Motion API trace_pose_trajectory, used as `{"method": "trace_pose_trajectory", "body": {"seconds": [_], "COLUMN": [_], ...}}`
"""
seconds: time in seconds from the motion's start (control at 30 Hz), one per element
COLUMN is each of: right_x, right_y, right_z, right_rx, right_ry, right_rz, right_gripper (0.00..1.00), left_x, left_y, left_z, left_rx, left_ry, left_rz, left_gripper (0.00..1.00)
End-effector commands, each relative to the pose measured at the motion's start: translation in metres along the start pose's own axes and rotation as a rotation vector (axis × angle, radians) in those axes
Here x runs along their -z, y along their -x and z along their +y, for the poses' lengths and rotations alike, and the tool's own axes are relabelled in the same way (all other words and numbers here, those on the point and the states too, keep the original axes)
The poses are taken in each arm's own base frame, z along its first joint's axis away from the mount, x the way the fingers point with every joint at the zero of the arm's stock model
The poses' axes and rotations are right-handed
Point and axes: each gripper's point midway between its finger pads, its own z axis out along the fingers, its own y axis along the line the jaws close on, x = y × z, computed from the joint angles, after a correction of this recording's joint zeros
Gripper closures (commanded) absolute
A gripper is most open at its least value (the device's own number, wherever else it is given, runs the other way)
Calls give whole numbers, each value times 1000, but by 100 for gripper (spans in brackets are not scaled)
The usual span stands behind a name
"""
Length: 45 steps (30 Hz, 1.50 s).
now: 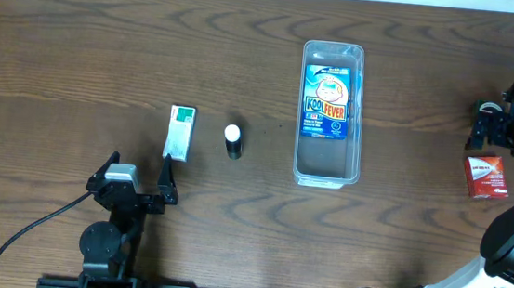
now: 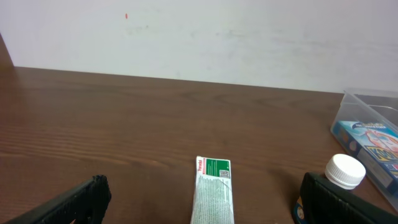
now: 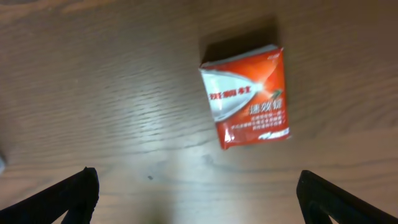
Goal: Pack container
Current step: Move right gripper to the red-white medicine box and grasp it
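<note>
1 container (image 1: 326,170), 1 carton (image 1: 327,102) inside; 2 boxes (image 1: 180,131) (image 1: 486,177), 1 bottle (image 1: 232,140) — left gripper (image 1: 138,165), right gripper (image 1: 497,139) spread.

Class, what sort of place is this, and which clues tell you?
Probably a robotics test bench: a left arm and right arm at a wood-grain table, a plain white wall, and a clear container.

Clear plastic container (image 1: 325,173), wood-grain table (image 1: 79,45)

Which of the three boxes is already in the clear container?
The blue Kool Fever carton lies inside the container; the green-white box and red box lie outside it.
</note>
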Motion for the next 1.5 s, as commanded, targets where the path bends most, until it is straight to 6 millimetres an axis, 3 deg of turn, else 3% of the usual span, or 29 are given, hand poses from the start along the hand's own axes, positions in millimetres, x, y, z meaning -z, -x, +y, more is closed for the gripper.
{"method": "trace_pose_trajectory", "body": {"seconds": [0.0, 0.4, 0.6, 0.77, 1.13, 1.47], "right_x": [-10, -71, -75, -77, -100, -103], "right_y": [-4, -34, -25, -20, -15, -7], "right_z": [-5, -25, -53, -62, -53, -34], "right_rx": [113, 240, 224, 277, 308, 348], "right_ry": [7, 10, -72, -87, -52, -24], "right_rz": [12, 75, 30, 2, 25, 11], "right_gripper": [1, 1, 1, 1, 1, 1], "left_x": [-1, -1, -1, -1, -1, -1], "left_y": [-16, -16, -16, -16, -16, -16], "left_z": [0, 0, 0, 0, 0, 0], "left_rx": [-3, -3, -3, -3, -3, -3], "left_ry": [-6, -6, -6, -6, -6, -6], "left_rz": [51, 51, 51, 51, 51, 51], "left_gripper": [2, 2, 2, 2, 2, 2]}}
